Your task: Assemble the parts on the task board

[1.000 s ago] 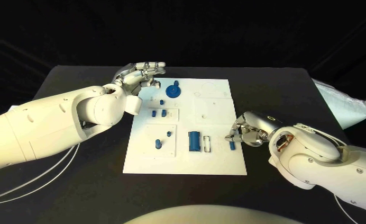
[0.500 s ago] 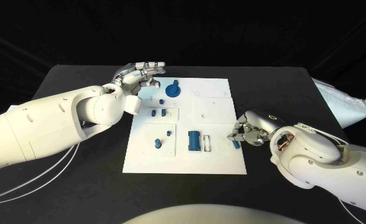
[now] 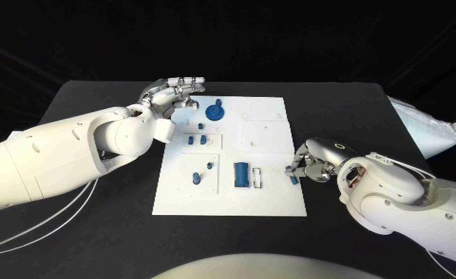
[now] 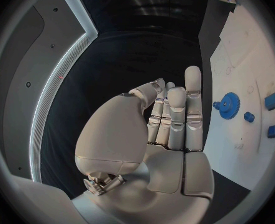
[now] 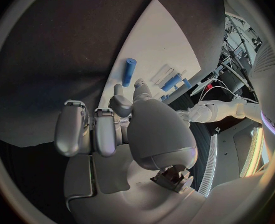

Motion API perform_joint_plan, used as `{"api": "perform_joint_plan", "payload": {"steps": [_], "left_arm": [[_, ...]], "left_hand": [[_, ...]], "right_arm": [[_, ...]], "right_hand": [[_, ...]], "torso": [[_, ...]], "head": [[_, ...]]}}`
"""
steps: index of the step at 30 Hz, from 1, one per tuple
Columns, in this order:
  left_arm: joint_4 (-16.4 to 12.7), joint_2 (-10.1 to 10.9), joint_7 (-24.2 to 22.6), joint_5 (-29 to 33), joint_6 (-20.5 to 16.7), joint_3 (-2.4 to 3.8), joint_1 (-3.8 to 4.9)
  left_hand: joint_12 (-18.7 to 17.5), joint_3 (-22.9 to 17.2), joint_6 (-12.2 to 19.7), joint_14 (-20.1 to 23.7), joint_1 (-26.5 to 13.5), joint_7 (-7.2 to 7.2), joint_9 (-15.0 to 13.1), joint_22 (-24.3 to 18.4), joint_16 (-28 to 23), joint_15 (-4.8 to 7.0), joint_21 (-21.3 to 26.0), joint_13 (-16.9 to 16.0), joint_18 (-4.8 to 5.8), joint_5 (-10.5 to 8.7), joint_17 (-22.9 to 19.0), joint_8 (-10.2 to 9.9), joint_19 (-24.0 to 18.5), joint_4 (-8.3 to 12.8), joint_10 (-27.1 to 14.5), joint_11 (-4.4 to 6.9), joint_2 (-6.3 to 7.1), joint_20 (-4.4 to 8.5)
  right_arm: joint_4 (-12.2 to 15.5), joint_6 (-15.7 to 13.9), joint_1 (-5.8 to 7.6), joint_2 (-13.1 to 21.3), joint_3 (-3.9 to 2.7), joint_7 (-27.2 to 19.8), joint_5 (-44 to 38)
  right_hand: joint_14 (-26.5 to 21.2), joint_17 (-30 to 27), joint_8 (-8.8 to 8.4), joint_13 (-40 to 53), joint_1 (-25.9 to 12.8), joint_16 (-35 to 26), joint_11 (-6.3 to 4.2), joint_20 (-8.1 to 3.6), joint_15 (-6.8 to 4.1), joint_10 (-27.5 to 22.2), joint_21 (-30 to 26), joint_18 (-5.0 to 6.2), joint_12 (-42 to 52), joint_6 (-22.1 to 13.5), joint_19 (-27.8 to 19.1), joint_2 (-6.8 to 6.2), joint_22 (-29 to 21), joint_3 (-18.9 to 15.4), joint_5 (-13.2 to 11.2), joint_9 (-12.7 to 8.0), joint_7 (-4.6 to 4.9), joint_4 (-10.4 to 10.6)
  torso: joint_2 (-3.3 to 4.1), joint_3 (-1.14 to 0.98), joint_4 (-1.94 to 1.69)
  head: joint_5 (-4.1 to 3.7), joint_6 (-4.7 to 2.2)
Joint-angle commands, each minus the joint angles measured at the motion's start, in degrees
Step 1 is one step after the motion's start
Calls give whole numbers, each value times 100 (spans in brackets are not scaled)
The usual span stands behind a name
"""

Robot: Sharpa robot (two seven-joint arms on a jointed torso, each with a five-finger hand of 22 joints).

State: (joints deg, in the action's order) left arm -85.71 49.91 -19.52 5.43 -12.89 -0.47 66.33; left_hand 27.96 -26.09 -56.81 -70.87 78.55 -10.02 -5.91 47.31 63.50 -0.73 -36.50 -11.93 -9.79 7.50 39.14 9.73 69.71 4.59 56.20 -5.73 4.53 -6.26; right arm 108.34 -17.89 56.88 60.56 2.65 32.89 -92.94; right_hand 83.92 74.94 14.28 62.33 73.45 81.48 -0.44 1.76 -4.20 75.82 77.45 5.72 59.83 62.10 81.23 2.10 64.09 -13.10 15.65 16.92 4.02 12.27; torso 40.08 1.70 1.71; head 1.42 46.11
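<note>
**Right hand sits on the board's right edge, next to a small blue peg**

In the head view the task board (image 3: 231,157) lies in the middle of the black counter (image 3: 114,226). The right hand (image 3: 306,167) is at the board's right edge, right of centre in the frame. Its fingers (image 3: 292,172) are curled in close around a small blue peg (image 3: 294,179) that lies at the edge. Whether they actually pinch it or only rest against it cannot be told. The right wrist view shows the fingers (image 5: 94,129) bent inward. Beyond them a blue cylinder (image 5: 129,72) lies flat on the board, with its long axis pointing away from the hand.

That cylinder is probably the small blue peg at the right hand's fingertips in the head view. A larger blue bar lies lengthwise, running up and down the frame, just left of the right hand, with a narrow white slot piece (image 3: 256,177) between them. The right hand is much the nearer of the two to it.

The left hand (image 3: 178,93) hovers at the upper-left corner of the board. Its fingers (image 4: 174,119) are straight, close together and holding nothing. The blue gear (image 3: 215,113) is just to its right.

Bare white board lies above the right hand. Black counter lies open to its right. The move that seems to fit is a short one leftward.
</note>
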Motion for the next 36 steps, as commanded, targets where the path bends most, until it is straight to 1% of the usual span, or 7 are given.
{"api": "perform_joint_plan", "payload": {"steps": [1, 9, 18, 25, 28, 33, 36], "left_arm": [[-6, 1, -23, -46, 117, 2, -2], [-7, 4, -21, -47, 120, 2, -3], [-5, 8, -19, -48, 122, 2, -3], [1, 3, -10, -50, 130, 2, -4], [4, -1, -9, -51, 134, 2, -4], [5, -4, -7, -52, 147, 2, -4], [6, -9, -6, -52, 149, 2, -5]], "left_hand": [[30, 0, 59, 24, 47, -1, 7, -9, -20, 6, 39, 7, -68, 10, -7, 28, -40, 42, -40, 12, -10, -2], [30, 0, 59, 24, 47, -1, 7, -9, -20, 6, 39, 7, -68, 10, -7, 28, -40, 42, -40, 12, -10, -2], [30, 0, 59, 24, 47, -1, 7, -9, -20, 6, 39, 7, -68, 10, -7, 28, -40, 42, -40, 12, -10, -2], [48, 2, 64, 36, 41, -1, 10, -10, -22, 4, 46, 13, -68, 10, -31, 39, -42, 47, -49, 11, -17, -4], [51, 2, 66, 38, 40, -1, 10, -10, -23, 3, 47, 14, -68, 10, -35, 41, -43, 48, -51, 11, -19, -4], [53, 3, 66, 47, 36, -3, 11, -10, -33, 3, 48, 15, -67, 10, -56, 42, -43, 46, -53, 10, -21, -5], [53, 4, 66, 48, 35, -3, 11, -10, -34, 2, 48, 16, -67, 10, -59, 43, -44, 45, -53, 9, -21, -5]], "right_arm": [[5, 290, -8, 12, 1, 75, -222], [-6, 522, -16, -16, 5, 71, -273], [-57, 806, -87, -115, 10, 64, -380], [-83, 946, -110, -186, 11, 85, -633], [-92, 1007, -113, -214, 11, 103, -737], [-103, 1150, -115, -252, 12, 122, -844], [-121, 1225, -115, -282, 12, 127, -876]], "right_hand": [[347, 57, 41, 15, 28, -20, -1, -8, -21, 39, 8, -88, 33, 33, 18, -56, 9, -10, -33, 8, -5, 14], [349, 61, 45, 37, 116, -22, -7, -13, -26, 45, 8, -89, 47, 39, 19, -73, 15, -2, -83, 25, -9, -20], [351, 72, 44, 67, 528, -25, -28, -29, -44, 38, 6, -91, 42, 40, 21, -45, 23, 130, -66, 57, -27, -252], [352, 80, 24, 62, 1117, -29, -67, -60, -85, 4, 3, -89, -13, 52, 24, 138, 30, 489, -339, 67, -63, -597], [350, 81, 6, 20, 1479, -34, -69, -83, -92, -56, 0, -92, -105, 65, 24, 264, 30, 842, -261, 65, -53, -841], [351, 86, 0, 9, 1464, -36, -55, -74, -74, -52, -2, -94, -134, 77, 25, 231, 31, 1009, -184, 71, -45, -906], [352, 93, -15, 0, 1308, -39, -42, -63, -58, -44, -5, -93, -175, 74, 25, 101, 35, 1317, 200, 86, -18, -963]], "torso": [[0, 1, -2], [-2, 4, -5], [2, 2, -4], [2, 2, -4], [-1, 3, -4], [1, 4, -6], [-4, 4, -3]], "head": [[-2, 4], [-3, 12], [4, 24], [3, 27], [-2, 32], [-3, 40], [-11, 43]]}}
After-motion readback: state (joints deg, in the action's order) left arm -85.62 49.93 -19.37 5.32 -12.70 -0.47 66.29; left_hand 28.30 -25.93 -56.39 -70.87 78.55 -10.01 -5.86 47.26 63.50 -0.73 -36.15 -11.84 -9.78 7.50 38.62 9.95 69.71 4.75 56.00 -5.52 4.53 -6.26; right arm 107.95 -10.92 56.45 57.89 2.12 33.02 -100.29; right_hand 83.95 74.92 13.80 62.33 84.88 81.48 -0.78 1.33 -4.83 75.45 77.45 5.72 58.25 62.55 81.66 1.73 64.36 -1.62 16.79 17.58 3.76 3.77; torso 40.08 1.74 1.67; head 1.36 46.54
